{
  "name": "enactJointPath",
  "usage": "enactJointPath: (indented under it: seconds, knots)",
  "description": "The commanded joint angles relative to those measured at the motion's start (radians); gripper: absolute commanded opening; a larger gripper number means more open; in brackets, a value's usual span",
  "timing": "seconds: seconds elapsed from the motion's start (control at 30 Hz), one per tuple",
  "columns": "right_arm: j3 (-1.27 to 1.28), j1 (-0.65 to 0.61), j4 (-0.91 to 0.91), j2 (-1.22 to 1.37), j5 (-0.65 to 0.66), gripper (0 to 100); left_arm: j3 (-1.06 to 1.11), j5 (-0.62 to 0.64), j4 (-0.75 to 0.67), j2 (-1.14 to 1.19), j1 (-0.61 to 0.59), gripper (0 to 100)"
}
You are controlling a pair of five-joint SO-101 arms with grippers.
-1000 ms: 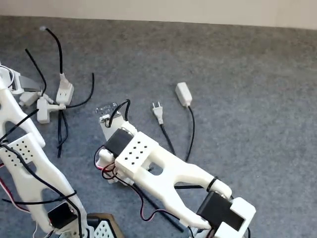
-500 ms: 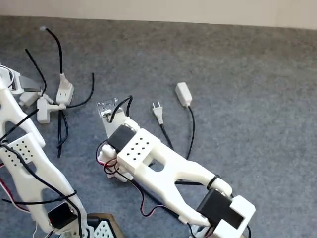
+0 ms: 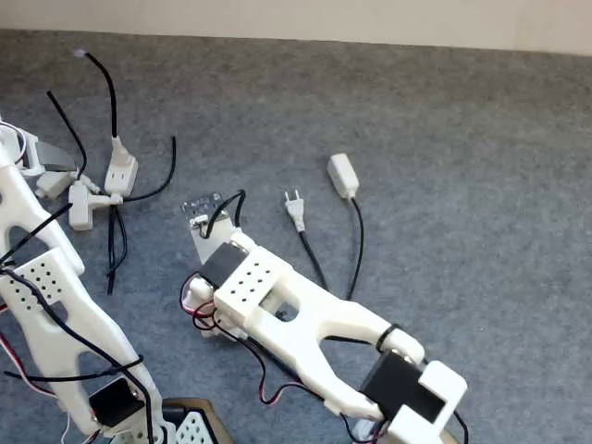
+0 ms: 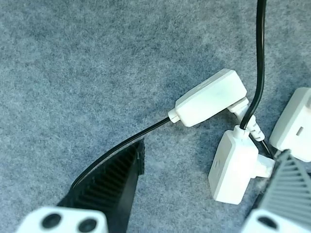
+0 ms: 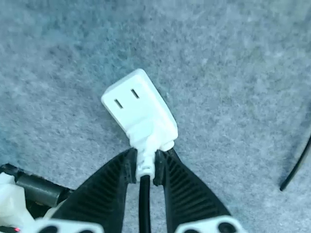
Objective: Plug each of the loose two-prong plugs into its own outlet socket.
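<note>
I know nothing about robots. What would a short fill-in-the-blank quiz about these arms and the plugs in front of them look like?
1. The white socket in front of the right gripper has ___ slots.
2. The loose plug trails a cord that is ___ in colour.
3. The left gripper hangs ___ above a cluster of white plugs and sockets.

Missing words: two; black; open.

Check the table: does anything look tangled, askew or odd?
Yes. Near the left arm, three white pieces lie bunched at odd angles, with black cords crossing over them. The right fingers pinch a plug by its cord neck, not its body.
</note>
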Motion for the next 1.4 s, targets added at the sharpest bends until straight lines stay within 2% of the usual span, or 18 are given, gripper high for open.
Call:
enactJointPath:
  seconds: [0.0,0.1,0.23,0.33,0.43,0.47,0.57,0.7,0.83,0.97,1.07,1.23,1.37]
  knots:
    - [0.001,0.013,-0.025,0.047,0.038,3.8,-0.042,-0.031,0.006,-0.016,-0.016,40]
    - [-0.002,0.013,-0.025,0.033,0.103,16.1,-0.042,-0.032,0.008,-0.016,-0.022,40]
    - [-0.001,0.013,-0.019,0.028,0.104,34.9,-0.044,-0.034,0.008,-0.018,-0.041,40]
    - [-0.033,0.033,0.05,0.021,0.11,43.8,-0.044,-0.035,0.008,-0.018,-0.045,40]
    - [-0.148,0.082,0.117,0.01,0.12,45.6,-0.044,-0.035,0.009,-0.018,-0.047,40]
    - [-0.202,0.104,0.166,0.001,0.16,45.6,-0.044,-0.035,0.009,-0.018,-0.047,40]
    - [-0.401,0.139,0.315,-0.041,0.425,45.5,-0.044,-0.041,0.009,-0.018,-0.042,40]
    - [-0.599,0.228,0.384,-0.14,0.45,45.4,-0.022,-0.077,0.011,-0.056,-0.021,40]
    - [-0.596,0.344,0.369,-0.262,0.509,45.4,0.173,-0.112,0.011,-0.248,0.01,40]
    - [-0.4,0.456,0.254,-0.392,0.528,45.4,0.561,-0.239,0.011,-0.545,0.099,40]
    - [-0.156,0.532,0.104,-0.532,0.555,45.4,0.885,-0.419,0.008,-0.777,0.188,40]
    - [0.444,0.647,-0.262,-0.854,0.58,45.4,1.323,-0.763,-0.008,-1.095,0.311,38]
    - [0.871,0.667,-0.443,-1.046,0.611,45.4,1.595,-0.861,-0.13,-1.25,0.417,35]
